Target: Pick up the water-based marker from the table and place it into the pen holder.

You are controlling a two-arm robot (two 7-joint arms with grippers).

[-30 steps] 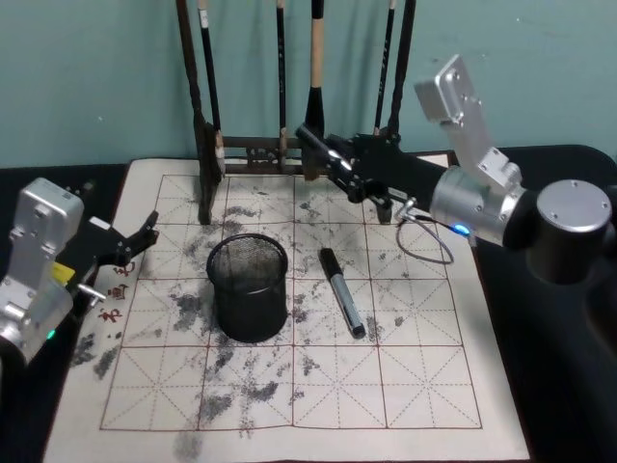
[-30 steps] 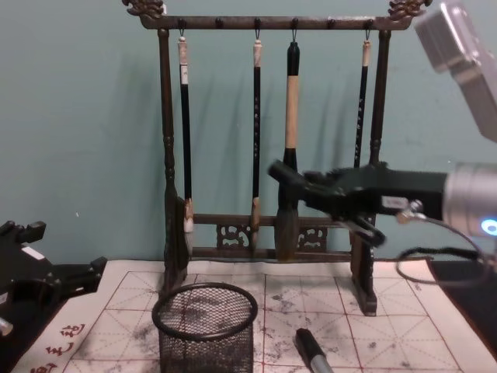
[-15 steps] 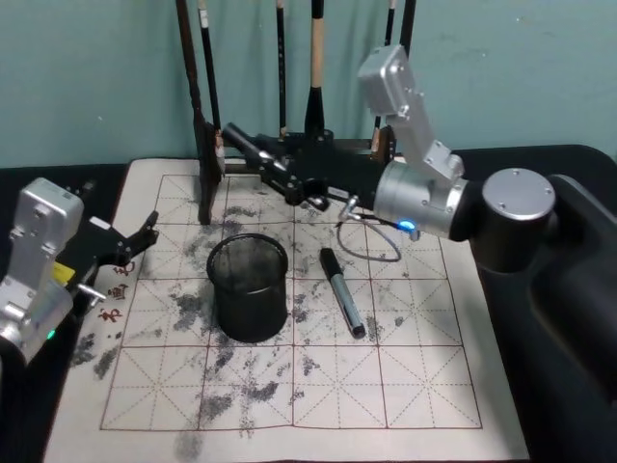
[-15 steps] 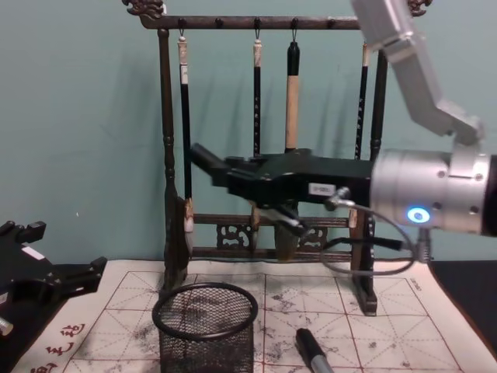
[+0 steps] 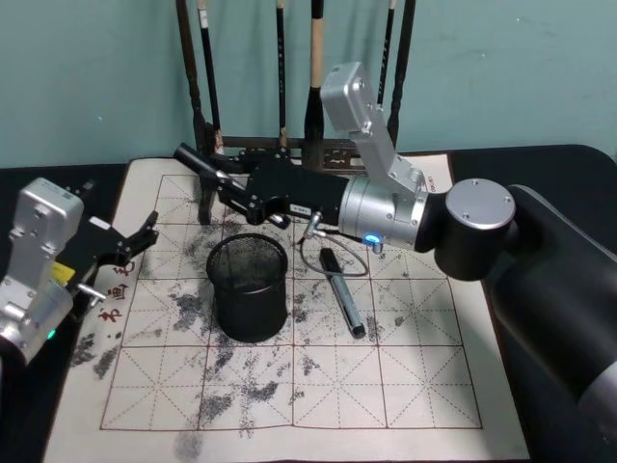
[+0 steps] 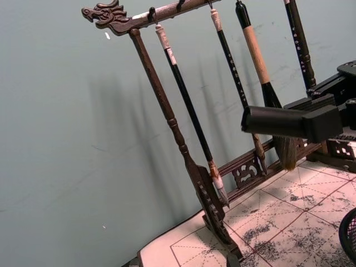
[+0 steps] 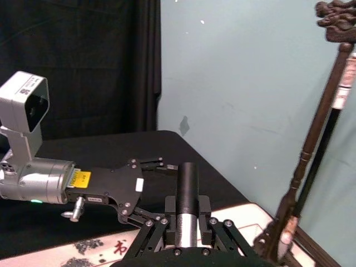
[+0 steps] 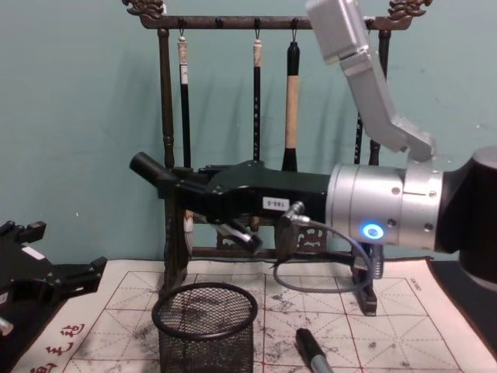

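My right gripper (image 5: 234, 187) is shut on a black water-based marker (image 5: 198, 165), held tilted with its capped end pointing up and to the left. It hangs above and just behind the pen holder (image 5: 249, 287), a round black mesh cup on the ink-stained mat of the table (image 5: 424, 386). From the chest, the marker (image 8: 155, 172) and right gripper (image 8: 189, 189) sit well above the holder's rim (image 8: 206, 305). The right wrist view has the marker (image 7: 187, 186) clamped between the fingers. My left gripper (image 5: 130, 243) rests open at the mat's left edge.
A second marker (image 5: 342, 291) lies on the mat right of the holder. The tall wooden brush rack (image 8: 167, 155) with hanging brushes stands close behind my right gripper. A cable (image 8: 311, 272) loops under the right wrist.
My right arm has swung left with the marker, from the rack's right end to above and behind the pen holder. The left arm and the marker on the mat have not moved.
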